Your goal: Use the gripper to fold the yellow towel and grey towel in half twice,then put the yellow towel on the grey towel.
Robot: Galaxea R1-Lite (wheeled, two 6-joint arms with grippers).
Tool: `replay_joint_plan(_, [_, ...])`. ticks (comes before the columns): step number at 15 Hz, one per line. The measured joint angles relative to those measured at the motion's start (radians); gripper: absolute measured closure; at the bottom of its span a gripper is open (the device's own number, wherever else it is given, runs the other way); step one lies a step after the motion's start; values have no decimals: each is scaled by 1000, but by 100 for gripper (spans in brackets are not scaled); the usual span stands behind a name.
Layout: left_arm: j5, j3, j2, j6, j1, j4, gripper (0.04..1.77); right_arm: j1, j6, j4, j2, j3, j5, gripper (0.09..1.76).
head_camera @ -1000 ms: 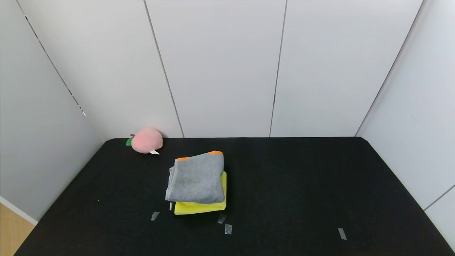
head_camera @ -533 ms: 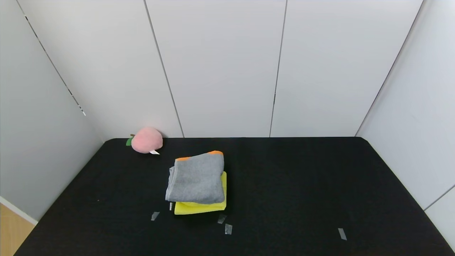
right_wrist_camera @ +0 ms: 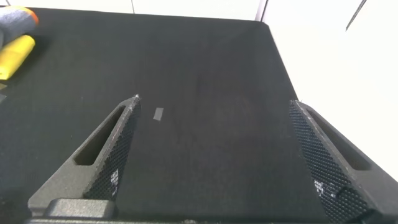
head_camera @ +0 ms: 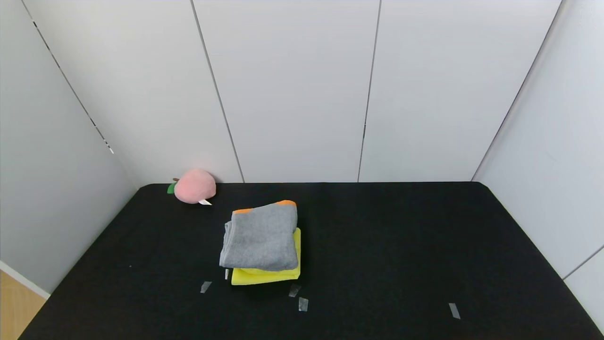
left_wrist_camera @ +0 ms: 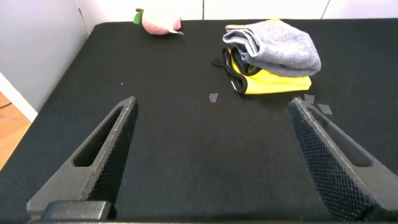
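Note:
The grey towel (head_camera: 262,238) lies folded, with orange trim at its far edge, on top of the folded yellow towel (head_camera: 266,276) near the middle of the black table (head_camera: 401,245). From the left wrist I see the grey towel (left_wrist_camera: 280,46) over the yellow towel (left_wrist_camera: 280,84) some way ahead. My left gripper (left_wrist_camera: 212,118) is open over bare table short of the stack, holding nothing. My right gripper (right_wrist_camera: 213,118) is open over the table's right side, empty; the yellow towel (right_wrist_camera: 15,56) shows far off at that view's edge. Neither arm shows in the head view.
A pink plush peach (head_camera: 194,186) sits at the table's far left corner against the wall. Small grey tape marks (head_camera: 303,303) lie on the cloth in front of the stack and one (head_camera: 454,310) at the front right. White wall panels enclose three sides.

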Motion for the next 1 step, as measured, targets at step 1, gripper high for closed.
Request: replay_joint_plan(1, [1, 1, 0, 0, 0, 3, 9, 0, 0, 0, 0, 0, 0, 14])
